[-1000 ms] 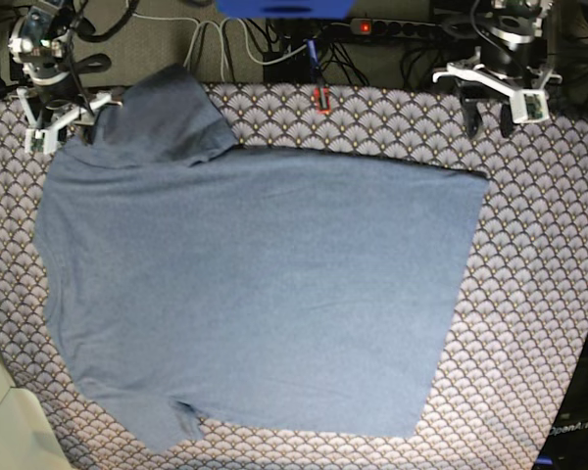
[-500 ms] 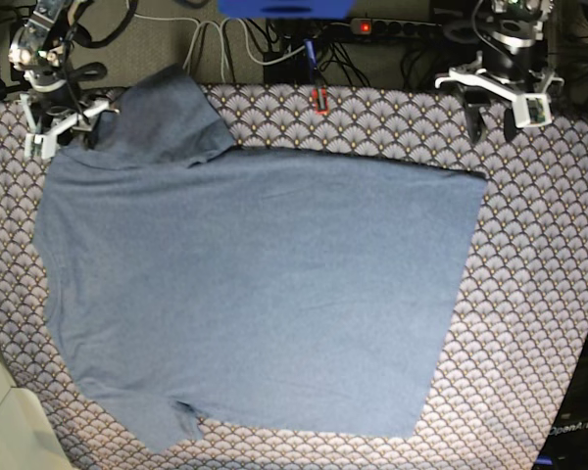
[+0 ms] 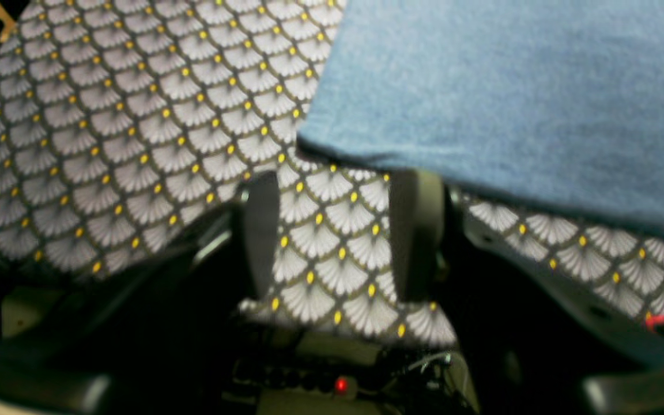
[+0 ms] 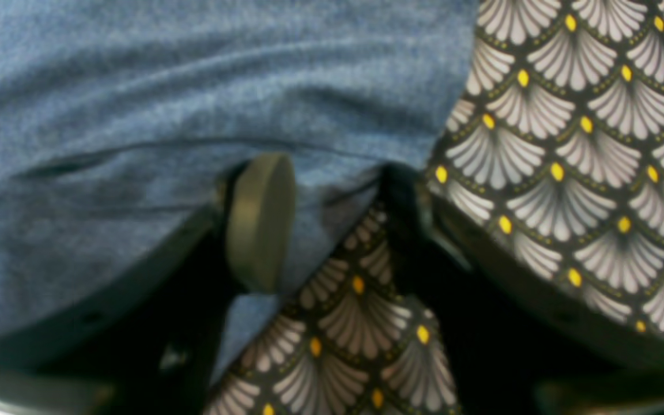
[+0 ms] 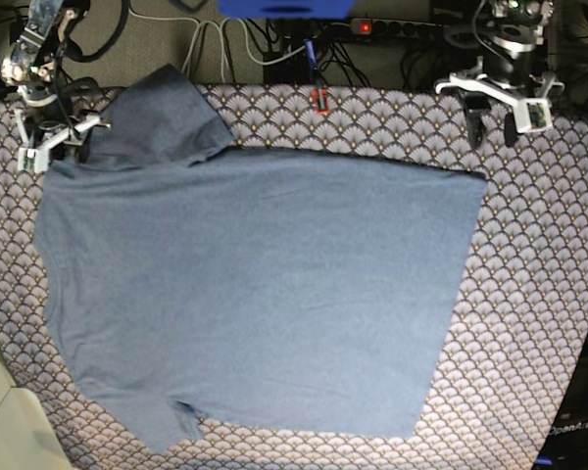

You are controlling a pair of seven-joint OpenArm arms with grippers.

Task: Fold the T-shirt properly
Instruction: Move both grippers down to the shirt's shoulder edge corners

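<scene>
The slate-blue T-shirt (image 5: 265,264) lies spread flat on the fan-patterned cloth (image 5: 529,294), plain side up, with one sleeve (image 5: 162,117) folded up at the far left. My right gripper (image 5: 57,143) is down at the shirt's far-left edge. In the right wrist view its fingers (image 4: 260,222) stand apart and straddle the shirt's hem (image 4: 320,173), so the right gripper (image 4: 332,225) is open. My left gripper (image 5: 491,119) hovers open at the far right. In the left wrist view the left gripper (image 3: 338,230) holds nothing, just short of the shirt's corner (image 3: 320,138).
A power strip (image 5: 392,27) with a red light and loose cables (image 5: 225,44) runs along the far edge. A small red item (image 5: 321,98) sits at the cloth's back edge. A beige surface (image 5: 5,411) borders the near-left corner.
My right gripper has shifted down and left onto the shirt's far-left edge, and its jaws are about as wide open as before. The left arm has barely moved. The shirt lies as before.
</scene>
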